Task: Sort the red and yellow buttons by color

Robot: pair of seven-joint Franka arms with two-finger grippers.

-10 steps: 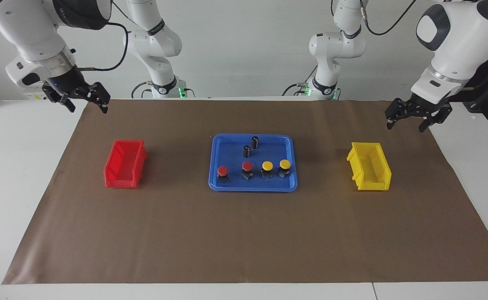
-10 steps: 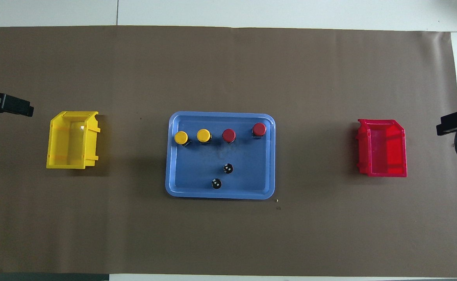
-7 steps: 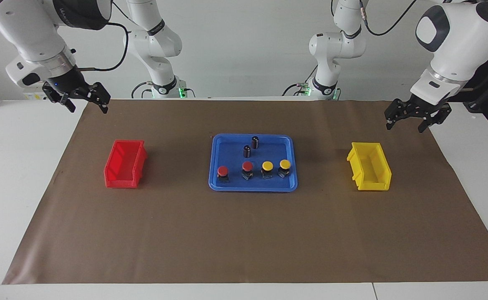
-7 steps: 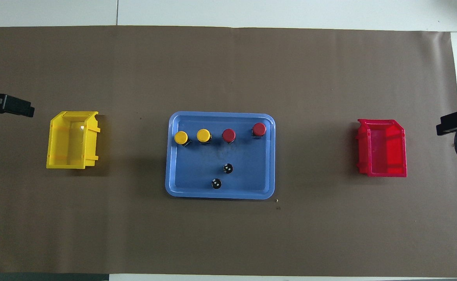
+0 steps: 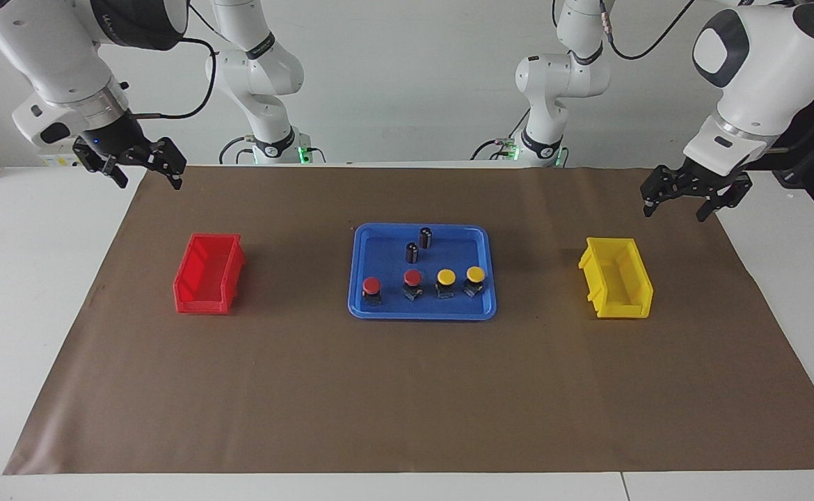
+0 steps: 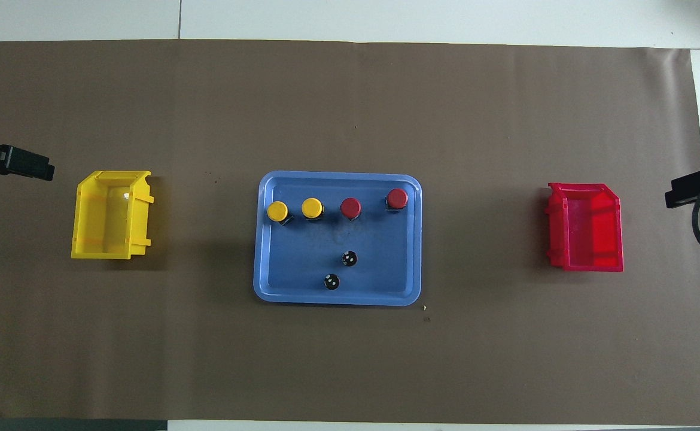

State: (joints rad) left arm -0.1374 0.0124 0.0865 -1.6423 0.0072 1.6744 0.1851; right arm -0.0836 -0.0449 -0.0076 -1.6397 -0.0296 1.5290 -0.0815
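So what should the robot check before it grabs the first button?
1. Four round-capped push buttons, two red and two yellow, upright in the blue plastic tray: ok.
2. Red plastic bin holds nothing: ok.
3. Yellow plastic bin holds nothing: ok.
4. Left gripper open, holding nothing, near the yellow bin: ok.
5. Right gripper open, holding nothing: ok.
6. Two dark cylinders stand apart from the buttons: ok.
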